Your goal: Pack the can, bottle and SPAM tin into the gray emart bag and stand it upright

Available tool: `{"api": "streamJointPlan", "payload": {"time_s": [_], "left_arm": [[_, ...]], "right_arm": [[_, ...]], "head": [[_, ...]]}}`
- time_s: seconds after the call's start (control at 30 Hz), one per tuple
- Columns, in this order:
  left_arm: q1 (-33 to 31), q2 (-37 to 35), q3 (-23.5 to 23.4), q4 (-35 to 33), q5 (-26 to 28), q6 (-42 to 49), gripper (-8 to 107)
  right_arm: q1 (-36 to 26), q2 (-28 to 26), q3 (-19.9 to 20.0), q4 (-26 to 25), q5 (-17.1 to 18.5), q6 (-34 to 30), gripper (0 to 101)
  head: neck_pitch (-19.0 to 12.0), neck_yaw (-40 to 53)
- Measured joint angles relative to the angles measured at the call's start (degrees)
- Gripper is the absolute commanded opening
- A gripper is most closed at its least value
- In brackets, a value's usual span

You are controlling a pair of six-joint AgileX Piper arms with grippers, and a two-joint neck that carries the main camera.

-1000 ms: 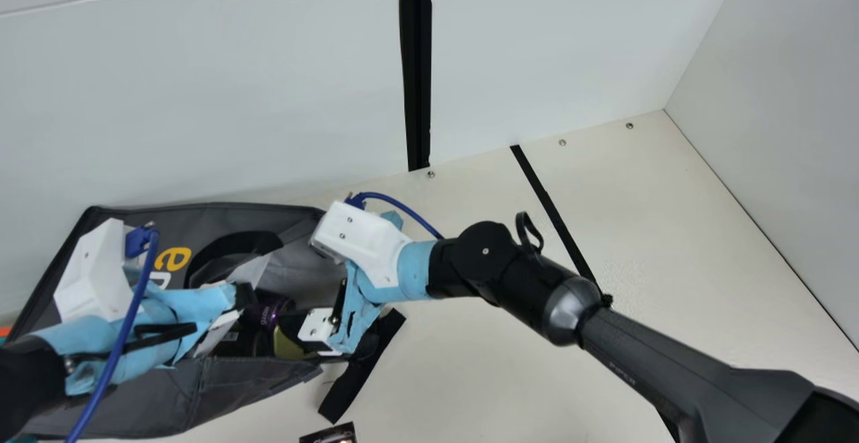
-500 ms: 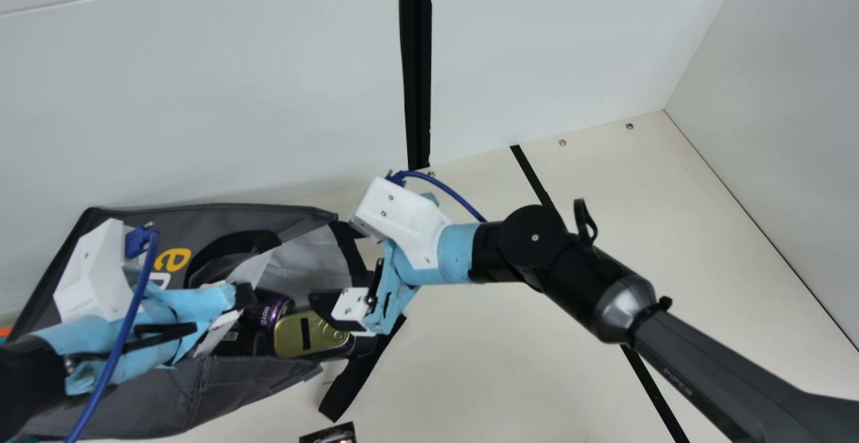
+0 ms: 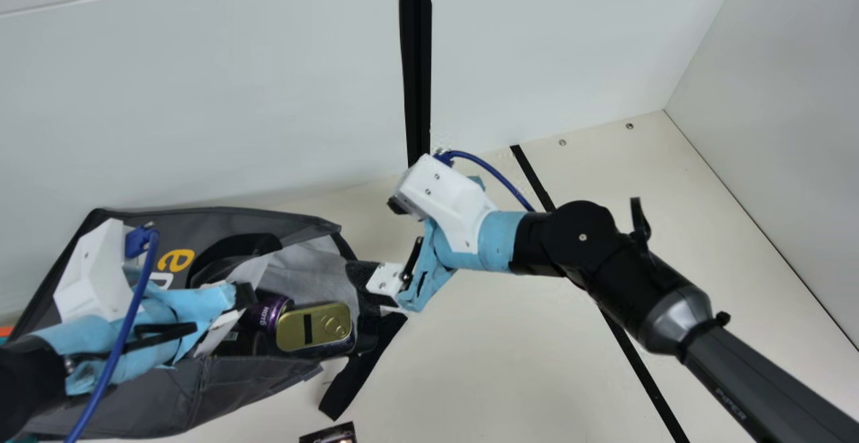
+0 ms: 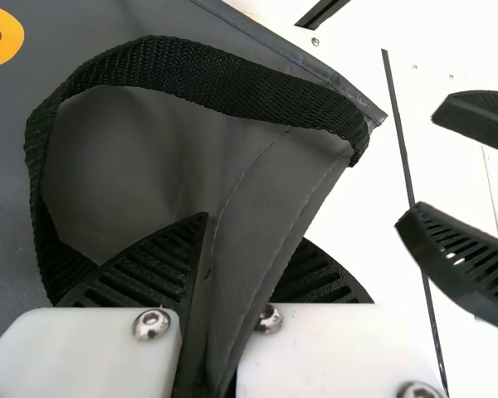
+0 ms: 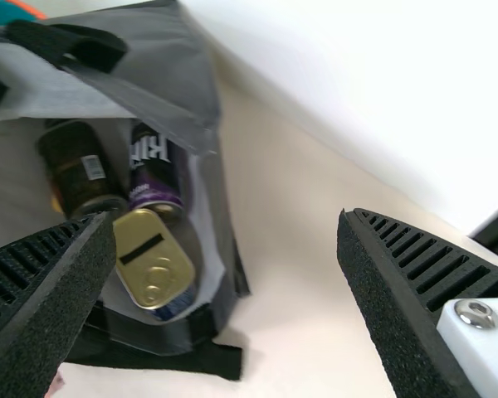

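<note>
The right claw (image 5: 224, 218) is empty, its two ribbed fingers spread wide just outside the mouth of the gray emart bag (image 3: 134, 389). The left claw (image 4: 256, 228) is closed on a fold of the bag's gray wall, beside the black strap handle (image 4: 191, 76). Inside the bag, which lies on its side on the tabletop (image 3: 510, 362), are the SPAM tin (image 3: 313, 327) nearest the mouth, with the purple can (image 5: 155, 174) and the dark bottle (image 5: 79, 170) deeper in. Packing looks finished, so standing the bag up is the step left. That likely calls for the right claw to take the mouth's rim or a strap, then both arms to lift and tip together, without letting the tin slide out. The right arm slants in from the main view's lower right, wrist bent down towards the mouth; the left reaches low across the bag.
</note>
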Motion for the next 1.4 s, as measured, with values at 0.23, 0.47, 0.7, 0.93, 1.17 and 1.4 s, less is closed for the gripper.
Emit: {"api": "streamJointPlan", "payload": {"time_s": [0.23, 0.47, 0.7, 0.93, 1.17, 1.4], "left_arm": [[0.0, 0.0, 0.0, 0.0, 0.0, 0.0, -8], [0.0, 0.0, 0.0, 0.0, 0.0, 0.0, -8], [0.0, 0.0, 0.0, 0.0, 0.0, 0.0, -8], [0.0, 0.0, 0.0, 0.0, 0.0, 0.0, -8], [0.0, 0.0, 0.0, 0.0, 0.0, 0.0, -8], [0.0, 0.0, 0.0, 0.0, 0.0, 0.0, -8]], "right_arm": [[-2.3, -2.6, 1.0, -3.4, -2.1, 3.9, 95], [-4.5, -5.1, 2.3, -7.4, -4.9, 8.9, 95], [-6.3, -7.9, 3.9, -12.7, -8.0, 14.8, 95], [-8.1, -11.1, 5.6, -19.3, -9.9, 21.3, 95], [-10.7, -14.7, 6.7, -26.4, -9.8, 27.7, 95], [-13.9, -18.5, 7.4, -31.8, -7.1, 31.9, 95]], "head": [[0.0, -0.1], [0.0, -0.1], [0.0, -0.1], [0.0, 0.0], [0.0, -0.1], [0.0, -0.1]]}}
